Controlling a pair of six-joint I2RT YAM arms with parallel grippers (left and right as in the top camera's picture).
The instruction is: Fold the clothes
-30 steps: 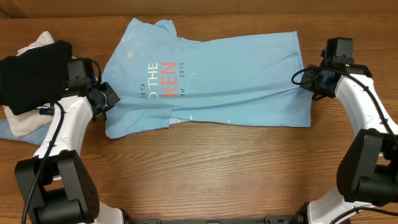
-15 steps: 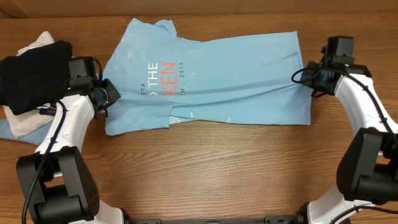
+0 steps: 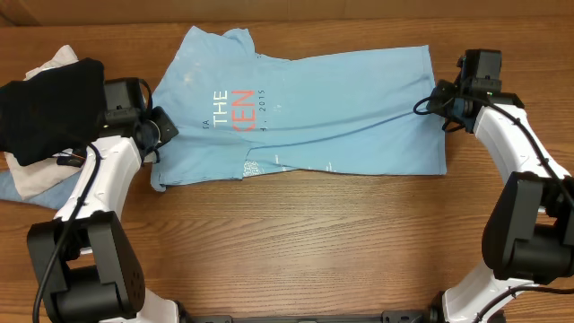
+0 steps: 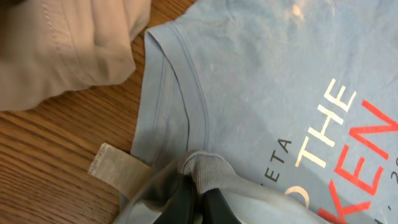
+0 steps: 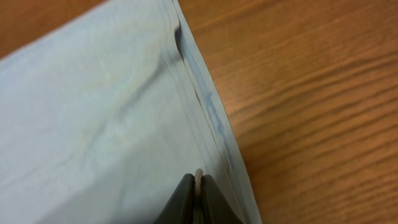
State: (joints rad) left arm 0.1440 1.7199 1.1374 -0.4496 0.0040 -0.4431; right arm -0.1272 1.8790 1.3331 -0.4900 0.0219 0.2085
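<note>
The light sky-blue T-shirt [image 3: 314,117] lies spread lengthwise across the table, folded lengthwise, with red and white lettering [image 3: 235,109] near its left end. My left gripper [image 3: 160,133] is shut on a pinch of the shirt's collar; the wrist view shows the fabric bunched between the fingers [image 4: 200,186]. My right gripper [image 3: 441,100] is shut on the shirt's right hem, a thin fold of cloth pinched between the fingertips [image 5: 198,186]. The cloth is drawn up off the table at both grippers.
A black folded garment [image 3: 47,106] sits on a beige garment [image 3: 40,175] and blue jeans [image 3: 13,187] at the far left, next to my left arm. The beige cloth [image 4: 62,50] shows close to the collar. Bare wood lies in front of the shirt.
Both grippers have moved away from me, carrying the shirt's near edge toward the far side. The near edge has shifted back and part of the lettering is now covered.
</note>
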